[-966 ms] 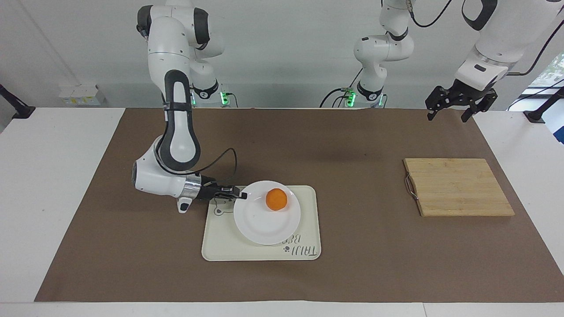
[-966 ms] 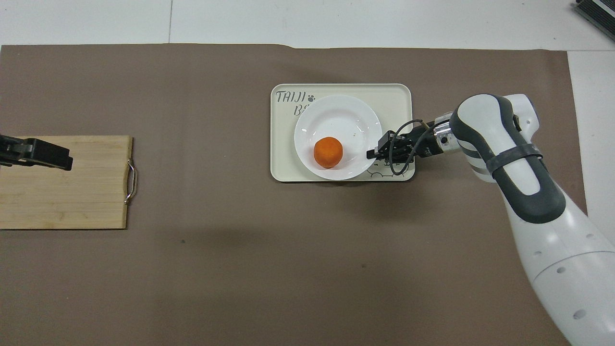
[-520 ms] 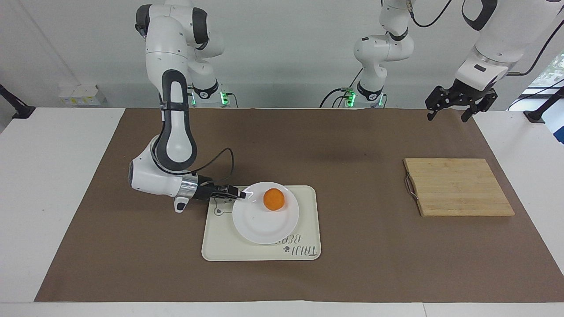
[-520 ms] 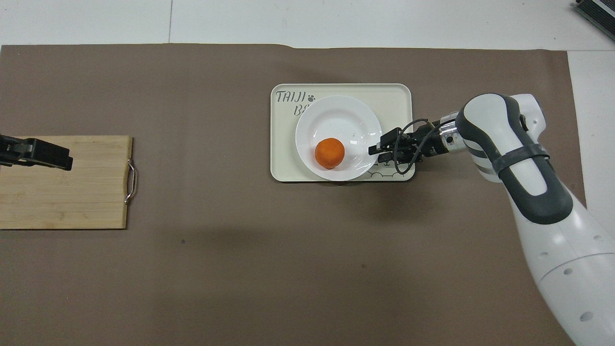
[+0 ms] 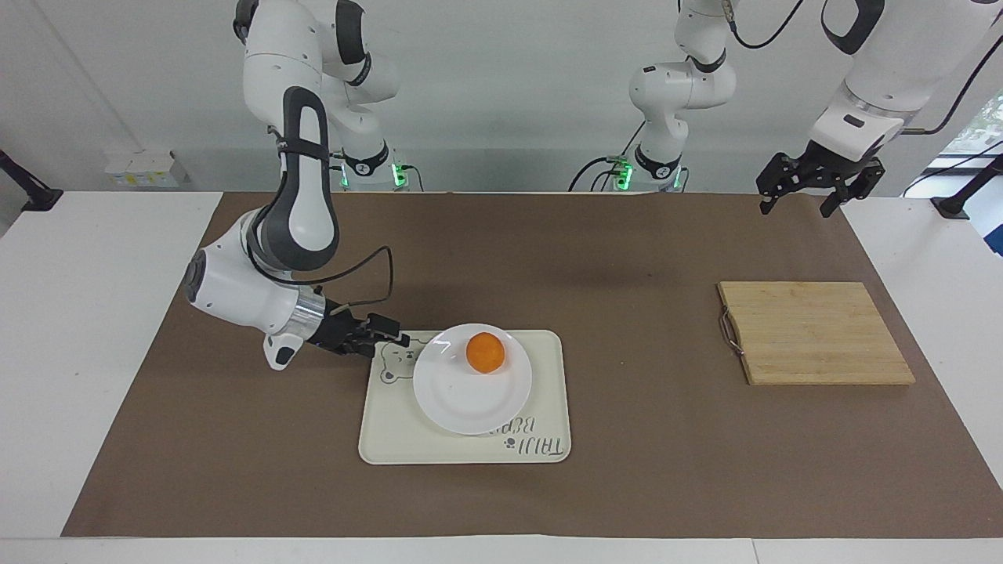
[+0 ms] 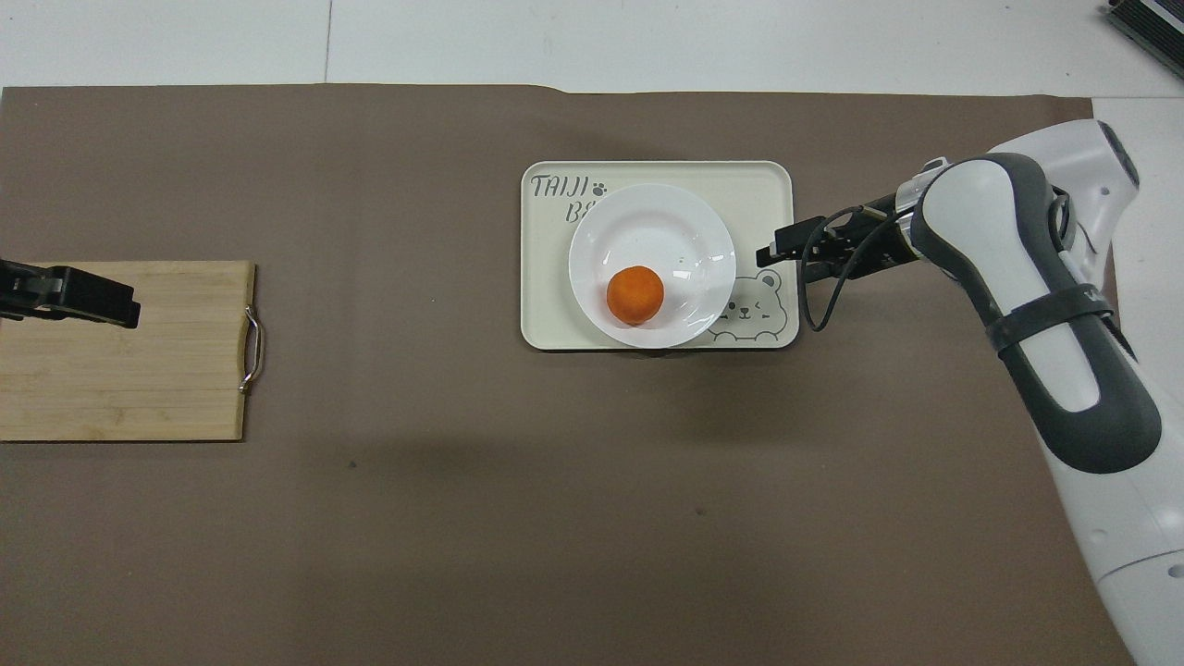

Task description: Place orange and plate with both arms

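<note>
Low over the corner of the tray point(image 5: 541, 352) at the right arm's end: right gripper point(image 5: 398, 340), lying nearly level, holding nothing, clear of everything; how far open, impossible to tell. Just ahead of its tips and not touching them, the plate point(image 5: 470, 399), flat on the tray. A little farther along the same line, inside the plate's well, the orange point(image 5: 486, 352), loose. Judged by looks: plate stiff, glossy, likely slippery and breakable, so best pinched edge-on at the wide rim nearest that gripper and kept level; otherwise a rolling orange. Orange itself light, round, slightly yielding; best taken from above across its widest part, gently, no squeezing hard. Well apart from the right gripper, toward the left arm's end, a wooden cutting board point(image 5: 815, 333) with a metal handle. Up in the air over that board's outer end, left gripper point(image 5: 794, 208), spread wide, empty, waiting. Task apparently close to done: orange on plate, plate on tray.
</note>
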Motion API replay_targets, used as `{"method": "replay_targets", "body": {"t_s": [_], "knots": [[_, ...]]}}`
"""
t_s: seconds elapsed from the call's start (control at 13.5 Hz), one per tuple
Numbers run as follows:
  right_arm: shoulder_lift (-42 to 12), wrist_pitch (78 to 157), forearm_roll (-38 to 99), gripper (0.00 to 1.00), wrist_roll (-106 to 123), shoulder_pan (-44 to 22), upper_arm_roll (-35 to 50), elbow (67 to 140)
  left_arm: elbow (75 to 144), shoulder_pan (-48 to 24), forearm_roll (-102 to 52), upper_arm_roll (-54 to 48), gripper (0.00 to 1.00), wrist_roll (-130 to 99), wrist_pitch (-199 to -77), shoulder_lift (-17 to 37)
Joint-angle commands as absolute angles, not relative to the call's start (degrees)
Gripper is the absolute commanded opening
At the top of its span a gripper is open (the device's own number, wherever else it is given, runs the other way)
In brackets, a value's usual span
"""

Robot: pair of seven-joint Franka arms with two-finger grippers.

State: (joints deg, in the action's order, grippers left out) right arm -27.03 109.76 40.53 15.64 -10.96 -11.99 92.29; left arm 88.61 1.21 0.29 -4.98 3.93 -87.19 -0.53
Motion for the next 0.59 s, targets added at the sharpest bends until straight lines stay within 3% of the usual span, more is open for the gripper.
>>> {"method": "replay_targets", "body": {"t_s": [0.0,0.22,0.52], "knots": [[-22.60,111.97,28.61,1.00,11.45,-11.86,-11.69,92.11,87.89,2.02,-0.35,-5.36,1.00,3.60,-86.04,-0.70],[-18.56,111.45,16.47,1.00,4.15,-12.83,-11.60,92.11,87.89,2.02,-0.35,-5.36,1.00,3.60,-86.04,-0.70],[-14.07,106.71,11.18,1.00,-3.83,-12.30,-11.69,92.46,87.89,2.02,-0.35,-5.36,1.00,3.60,-86.04,-0.70]]}}
